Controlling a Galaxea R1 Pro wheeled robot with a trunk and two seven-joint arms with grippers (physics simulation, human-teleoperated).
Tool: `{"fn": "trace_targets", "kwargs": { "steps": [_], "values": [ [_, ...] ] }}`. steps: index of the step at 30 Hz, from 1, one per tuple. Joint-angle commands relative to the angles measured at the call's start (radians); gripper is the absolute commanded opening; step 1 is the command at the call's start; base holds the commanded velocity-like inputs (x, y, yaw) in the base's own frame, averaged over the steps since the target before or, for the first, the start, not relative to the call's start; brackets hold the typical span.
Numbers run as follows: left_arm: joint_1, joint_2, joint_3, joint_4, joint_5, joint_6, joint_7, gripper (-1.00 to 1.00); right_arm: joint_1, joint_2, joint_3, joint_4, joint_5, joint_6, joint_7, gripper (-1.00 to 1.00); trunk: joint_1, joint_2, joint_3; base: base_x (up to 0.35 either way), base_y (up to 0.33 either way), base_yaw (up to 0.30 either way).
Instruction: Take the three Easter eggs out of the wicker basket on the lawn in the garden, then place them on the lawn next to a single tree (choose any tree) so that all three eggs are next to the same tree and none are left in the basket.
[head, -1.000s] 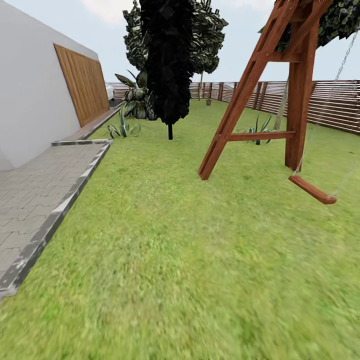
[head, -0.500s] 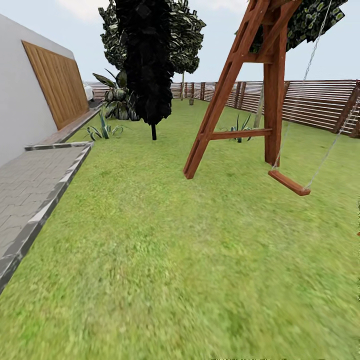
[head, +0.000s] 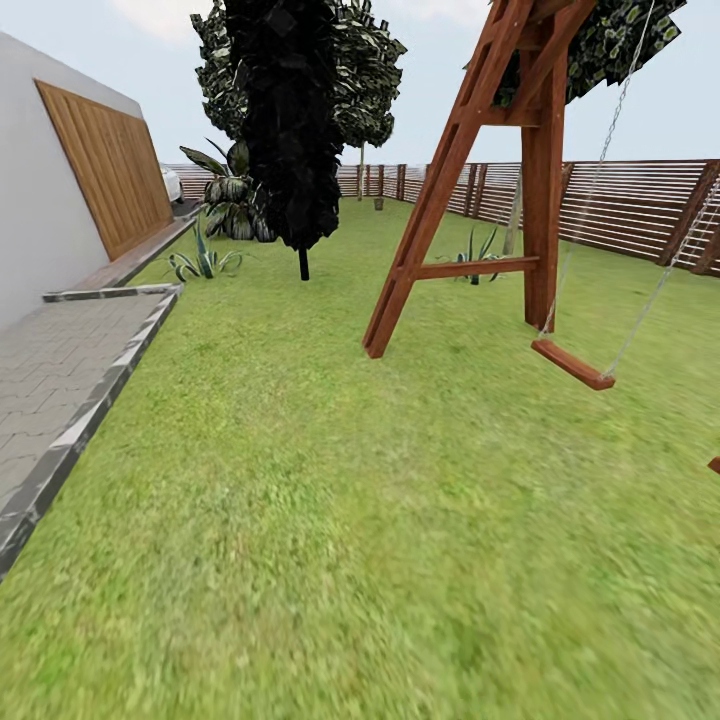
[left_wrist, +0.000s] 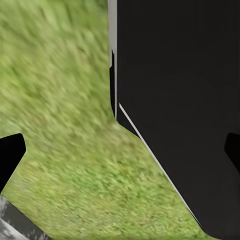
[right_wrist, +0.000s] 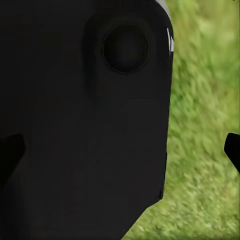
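Lawn (head: 330, 500) ahead — paved path (head: 50, 380) at left, swing set (head: 500, 190) right, fence (head: 620, 205) behind it.

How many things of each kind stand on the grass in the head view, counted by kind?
Wooden swing frame: 1
Swing seat: 1
Black column-shaped tree: 1
Spiky low plants: 2
Large-leaved plant: 1
Leafy trees: at least 2
Small pot or basket: 1
Total: at least 9
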Motion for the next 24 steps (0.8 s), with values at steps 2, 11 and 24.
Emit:
{"fn": "trace_targets", "kwargs": {
  "steps": [2,11,24],
  "values": [
    [0.000,0.000,0.001,0.000,0.000,0.000,0.000,1.00,-0.001,0.000,-0.002,0.000,-0.003,-0.004,0.000,1.00,0.000,0.000,-0.001,0.000,0.000,0.000],
    [0.000,0.000,0.001,0.000,0.000,0.000,-0.001,1.00,0.000,0.001,0.004,0.003,0.002,-0.005,0.009,1.00,0.000,0.000,-0.001,0.000,0.000,0.000],
    [0.000,0.000,-0.002,0.000,-0.003,0.001,0.003,1.00,0.000,-0.001,0.007,0.005,0.006,-0.004,0.007,1.00,0.000,0.000,-0.001,0.000,0.000,0.000]
  ]
}}
